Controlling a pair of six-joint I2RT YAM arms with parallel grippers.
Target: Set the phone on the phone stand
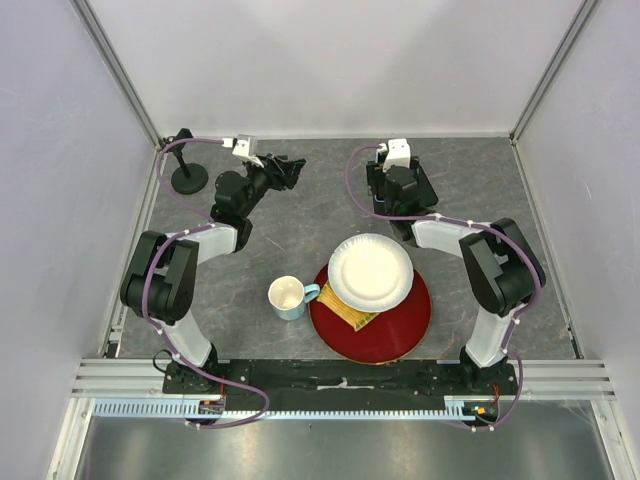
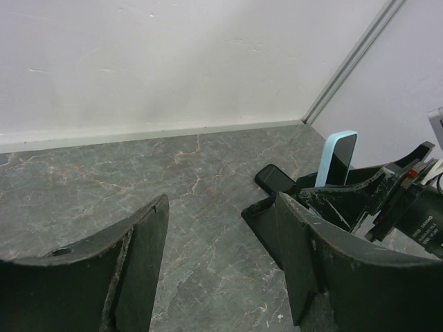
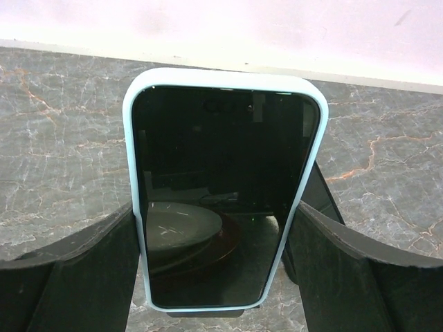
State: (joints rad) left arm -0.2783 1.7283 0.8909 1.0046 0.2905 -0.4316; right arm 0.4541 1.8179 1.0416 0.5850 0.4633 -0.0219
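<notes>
The phone [image 3: 221, 194], dark-screened in a light blue case, stands upright between my right gripper's fingers [image 3: 214, 211]. Both fingers touch the case edges. Its bottom edge rests on the black lip of the phone stand [image 3: 208, 316], and a stand arm shows behind it. In the left wrist view the phone [image 2: 337, 159] stands upright on the stand's black base [image 2: 277, 178], with the right gripper [image 2: 360, 200] around it. In the top view the right gripper [image 1: 398, 195] is at the back right. My left gripper [image 2: 221, 200] is open and empty over bare table at the back centre-left [image 1: 288, 168].
A black post on a round base [image 1: 188, 178] stands at the back left corner. A pale mug [image 1: 290, 297] stands in front of centre. A white plate [image 1: 370, 270] lies on a red plate [image 1: 400, 325] with a yellow item [image 1: 355, 316]. Walls enclose the table.
</notes>
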